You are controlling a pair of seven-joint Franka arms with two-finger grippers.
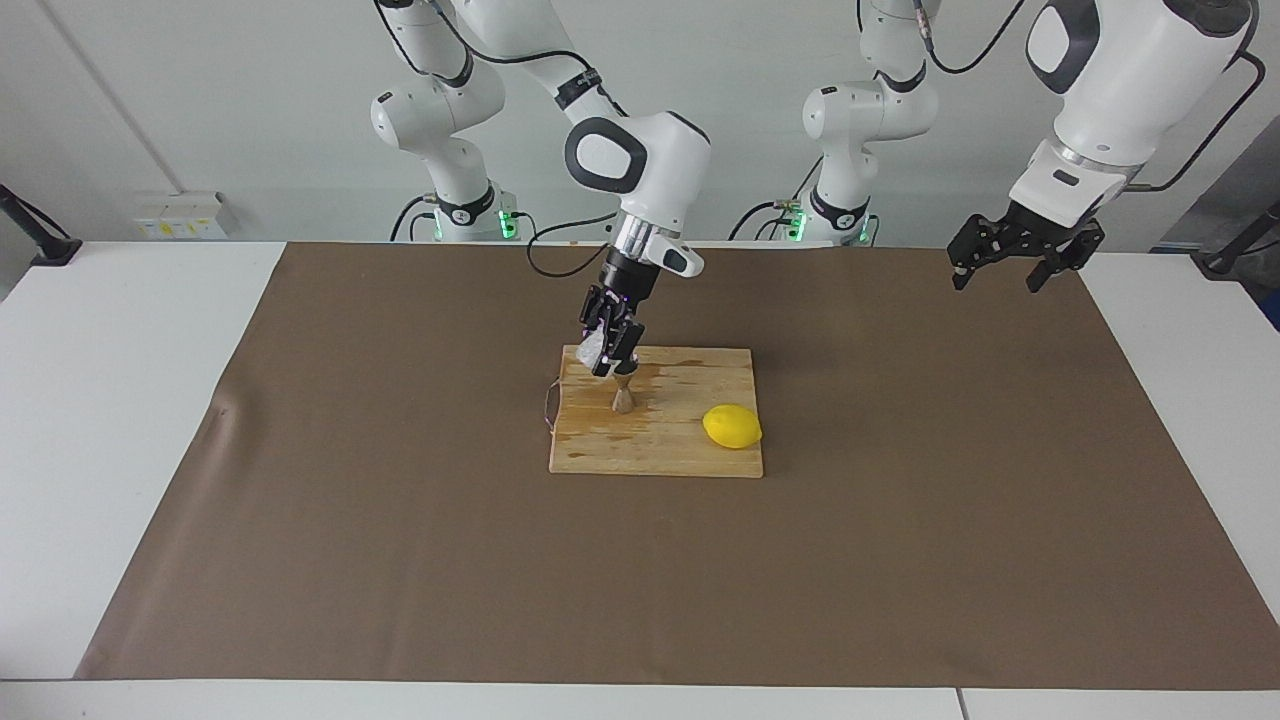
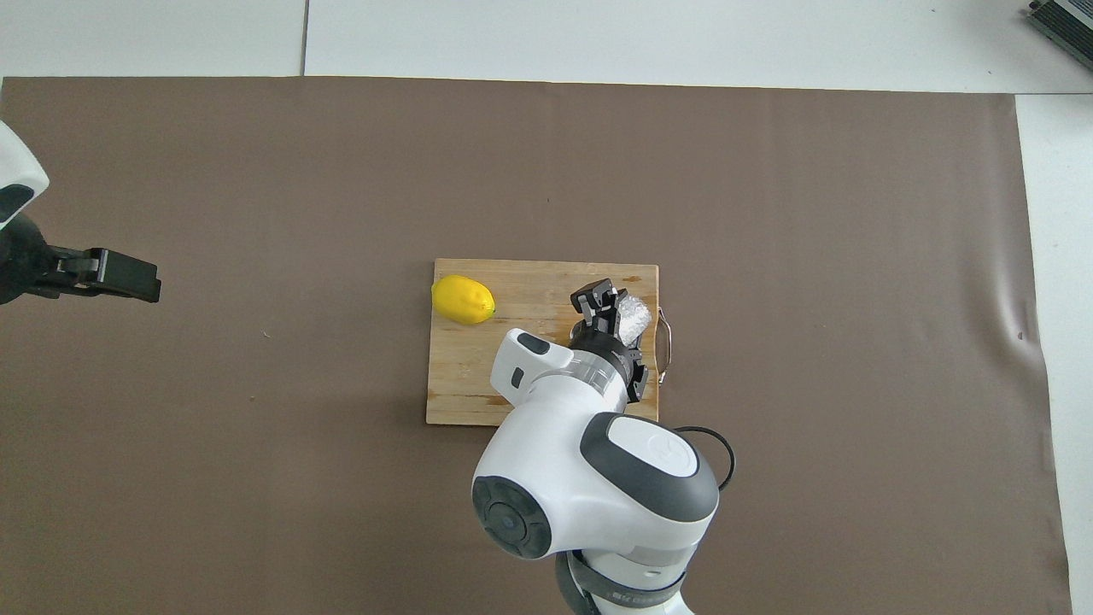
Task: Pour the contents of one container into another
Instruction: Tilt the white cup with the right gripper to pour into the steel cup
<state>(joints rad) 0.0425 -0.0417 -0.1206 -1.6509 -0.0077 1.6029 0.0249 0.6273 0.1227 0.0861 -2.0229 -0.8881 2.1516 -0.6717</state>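
Note:
My right gripper (image 1: 612, 352) is shut on the small clear faceted glass (image 1: 592, 349) and holds it tilted just above the steel hourglass jigger (image 1: 622, 399). The jigger stands upright on the wooden cutting board (image 1: 680, 455). In the overhead view the right gripper (image 2: 611, 309) and glass (image 2: 635, 318) cover most of the jigger, which sits near the board's (image 2: 529, 286) end with the metal handle. My left gripper (image 1: 997, 283) is open and empty, raised over the cloth at the left arm's end of the table, and waits; it also shows in the overhead view (image 2: 128, 275).
A yellow lemon (image 1: 732, 427) lies on the board beside the jigger, toward the left arm's end; it also shows in the overhead view (image 2: 463, 300). A brown cloth (image 1: 900, 560) covers the white table. A cable hangs from the right arm above the cloth.

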